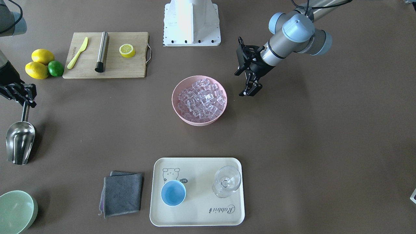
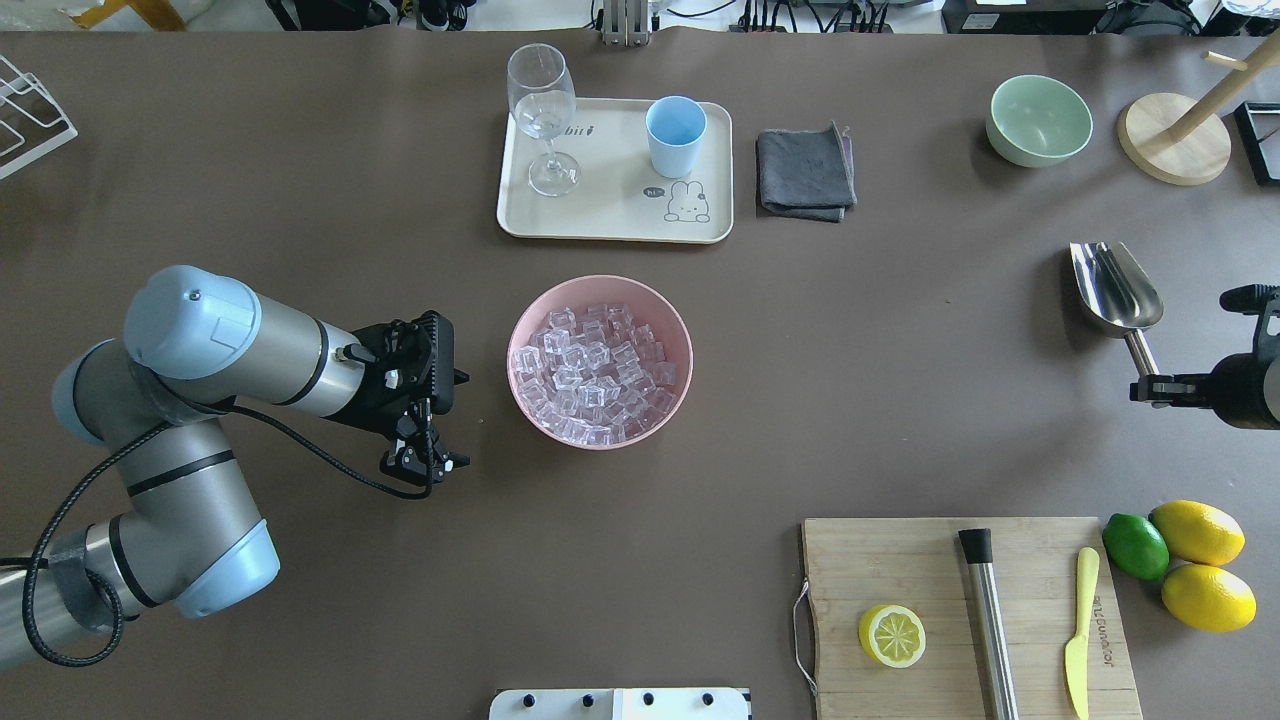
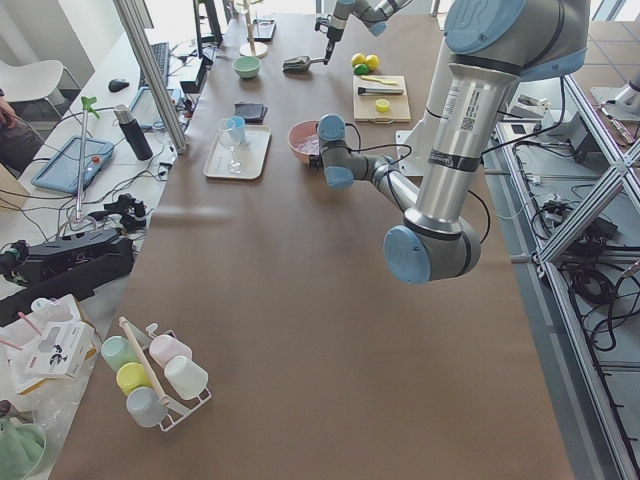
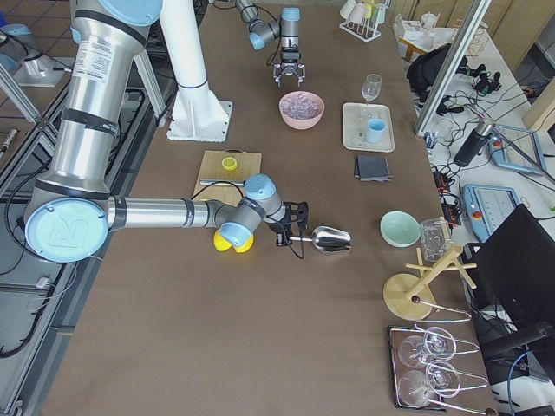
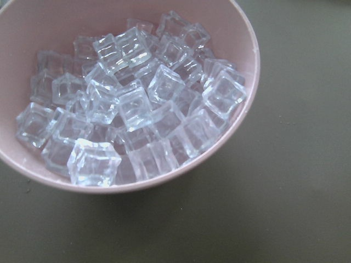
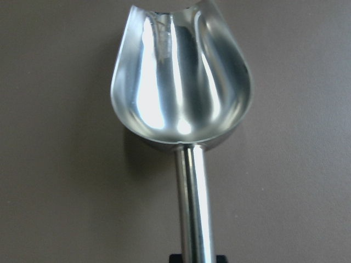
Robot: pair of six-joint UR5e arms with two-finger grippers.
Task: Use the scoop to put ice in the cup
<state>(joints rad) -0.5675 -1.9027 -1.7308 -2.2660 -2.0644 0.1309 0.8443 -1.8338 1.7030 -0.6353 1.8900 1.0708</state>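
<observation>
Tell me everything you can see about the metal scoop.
The scoop is shiny stainless steel: a deep rounded trough, empty, and a straight cylindrical handle. It sits roughly level, trough upward, on the right side of the table. The right gripper is closing on the handle's end. Whether it rests on the table is unclear.

Silver-grey tubes and pale blue rounded joint caps all along the left arm (image 2: 230, 350), same colours on the right arm (image 4: 147, 212), with a UR logo on one blue cap and a printed label strip on one tube. Black braided cable (image 2: 32, 600) looped beside the left arm, black boxy left gripper (image 2: 425, 465), black right gripper (image 2: 1150, 388) too. White tapered base (image 1: 191, 22), dark screws dotted along its foot.
</observation>
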